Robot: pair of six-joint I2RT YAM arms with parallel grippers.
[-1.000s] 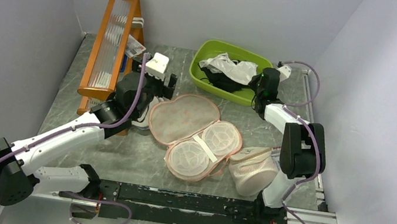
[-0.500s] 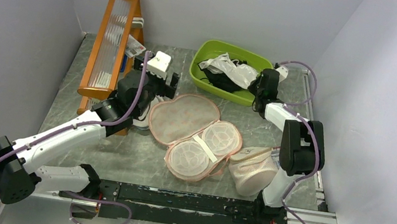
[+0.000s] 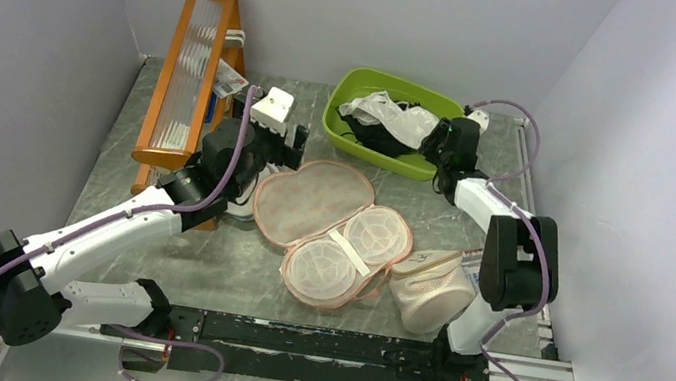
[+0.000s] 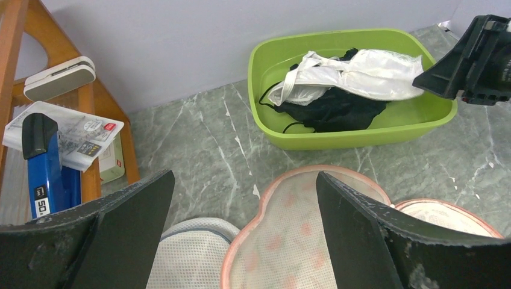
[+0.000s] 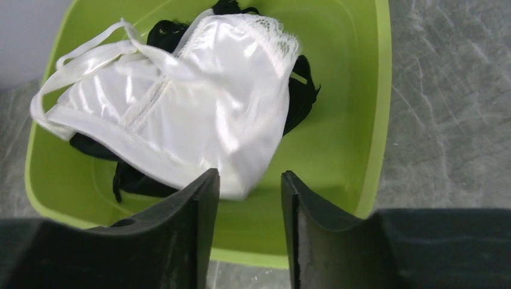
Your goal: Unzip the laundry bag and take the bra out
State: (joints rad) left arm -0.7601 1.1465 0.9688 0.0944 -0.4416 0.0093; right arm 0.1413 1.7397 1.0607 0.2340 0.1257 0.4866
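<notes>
While the beige mesh pouch (image 3: 431,287) lies by the near edge of the bench on the right, the laundry bag (image 3: 328,230) is seen unzipped and spread flat across the middle. Its white mesh inner side is turned up on the near half and its printed half is laid back toward the far left; no garment can be made out in it. Just over the left end of that printed half the left gripper (image 4: 244,174) is held with its fingers spread wide and nothing between them, little shifted over the last second. Farther off, by the far edge on the right, the bra (image 5: 199,102) is found in the green basin (image 5: 367,120), draped over the black garments (image 5: 301,90). At the basin's right end the right gripper (image 5: 249,174), shut a second ago, has been parted. Its jaws now stand a little apart with the bra's lower corner just beyond them, apparently unpinched. A release is judged to have been made, so only withdrawal seems left.
</notes>
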